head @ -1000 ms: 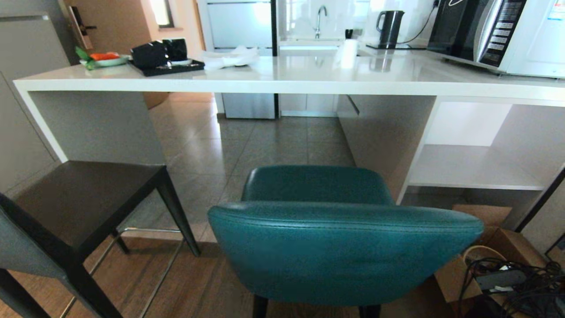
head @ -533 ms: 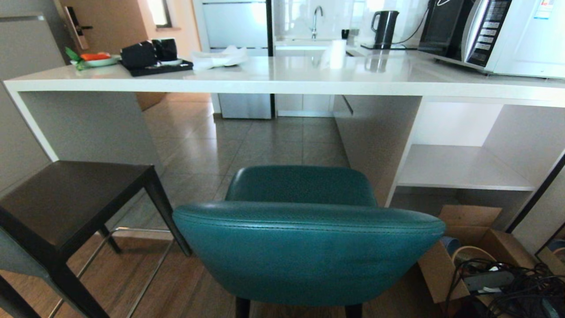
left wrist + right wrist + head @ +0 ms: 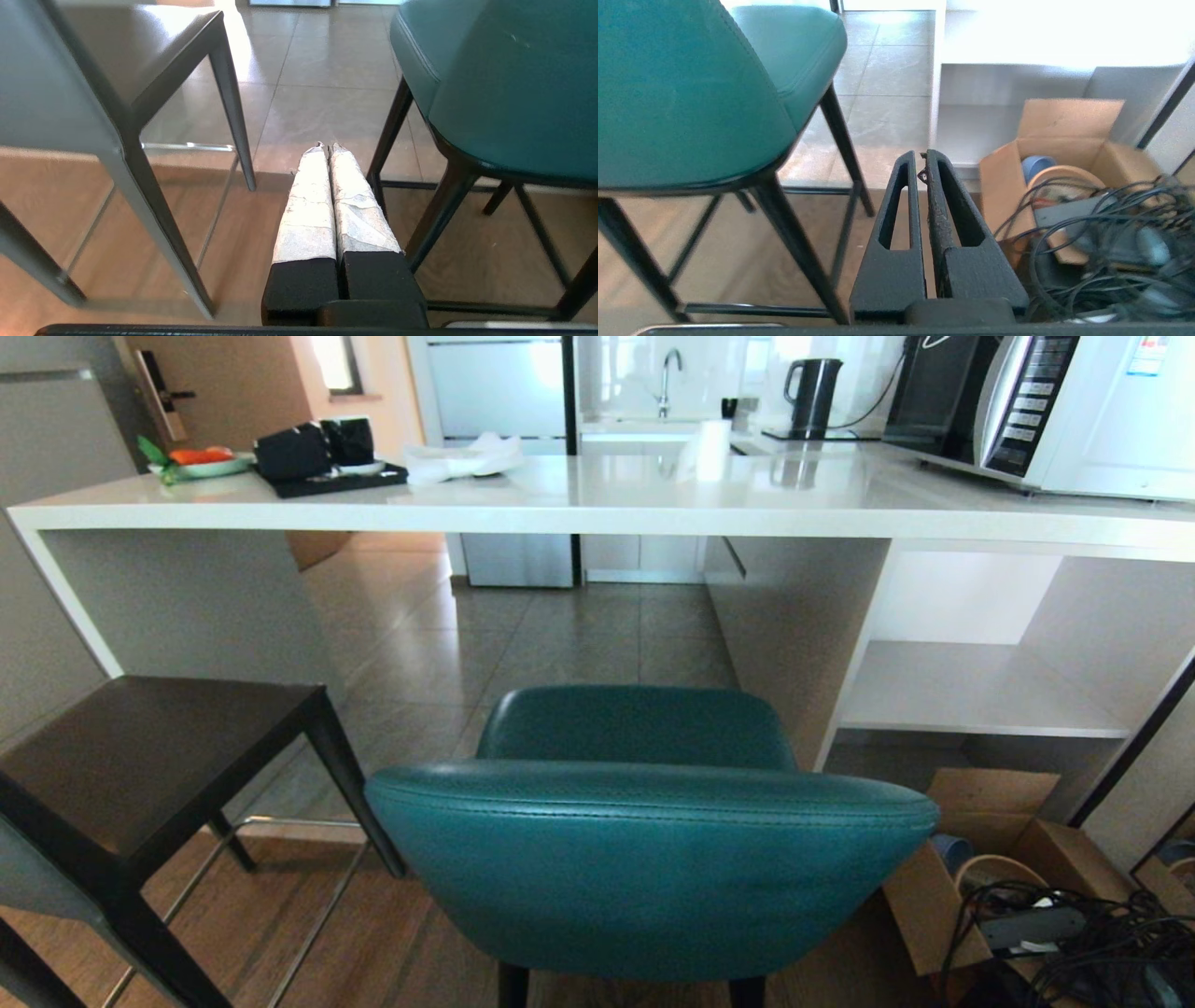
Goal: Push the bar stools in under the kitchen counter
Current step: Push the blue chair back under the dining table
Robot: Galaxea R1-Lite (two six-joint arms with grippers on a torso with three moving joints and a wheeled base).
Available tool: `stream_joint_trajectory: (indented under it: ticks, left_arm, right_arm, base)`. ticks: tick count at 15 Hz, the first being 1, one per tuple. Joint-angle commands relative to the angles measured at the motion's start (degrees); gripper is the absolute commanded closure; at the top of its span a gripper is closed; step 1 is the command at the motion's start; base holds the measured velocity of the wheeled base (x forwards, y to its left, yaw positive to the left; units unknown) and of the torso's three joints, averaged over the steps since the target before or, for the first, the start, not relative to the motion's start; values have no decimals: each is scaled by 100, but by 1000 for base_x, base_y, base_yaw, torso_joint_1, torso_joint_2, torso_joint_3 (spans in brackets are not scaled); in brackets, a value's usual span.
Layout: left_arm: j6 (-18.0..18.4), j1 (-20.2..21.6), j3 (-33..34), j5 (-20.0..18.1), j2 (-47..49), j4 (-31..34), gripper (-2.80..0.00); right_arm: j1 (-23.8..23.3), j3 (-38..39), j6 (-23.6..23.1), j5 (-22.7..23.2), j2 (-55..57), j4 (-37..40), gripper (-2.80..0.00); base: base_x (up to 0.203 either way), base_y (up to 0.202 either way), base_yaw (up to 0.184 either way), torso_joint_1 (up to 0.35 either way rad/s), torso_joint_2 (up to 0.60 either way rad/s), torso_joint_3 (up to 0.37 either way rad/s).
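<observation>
No writing is legible. A cardboard box holds a blue bowl and a tan ring, beside cables. Both stools, teal and grey, stand short of the counter; left pincer and right pincer are together, empty.

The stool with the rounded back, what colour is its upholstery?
Teal, on thin black legs. The teal stool shows best in the head view, directly in front of the white counter.

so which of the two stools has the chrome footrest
The grey stool on the robot's left, with square dark legs; the teal stool has thin black rungs.
</observation>
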Motion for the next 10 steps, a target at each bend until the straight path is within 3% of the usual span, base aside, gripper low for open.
stream_joint_trajectory:
  ticks: [1, 3, 6, 10]
  left_arm:
    - [35, 2, -170, -122, -8, -4, 0]
    - [49, 22, -898, -539, 219, 145, 0]
    - [-224, 57, -1591, -810, 1659, 86, 0]
    - [-450, 89, -1640, -924, 3699, -1378, 0]
  right_arm:
    - [2, -25, -244, 43, 0, -10, 0]
    - [-2, -445, -72, 479, 220, 62, 0]
    - [8, -1141, 462, 950, 1622, -147, 0]
    - [37, -1499, 700, 1164, 3398, -1071, 0]
  base:
    - [0, 0, 0, 0, 0, 0]
    - [0, 0, 0, 0, 0, 0]
    - [0, 0, 0, 0, 0, 0]
    - [0, 0, 0, 0, 0, 0]
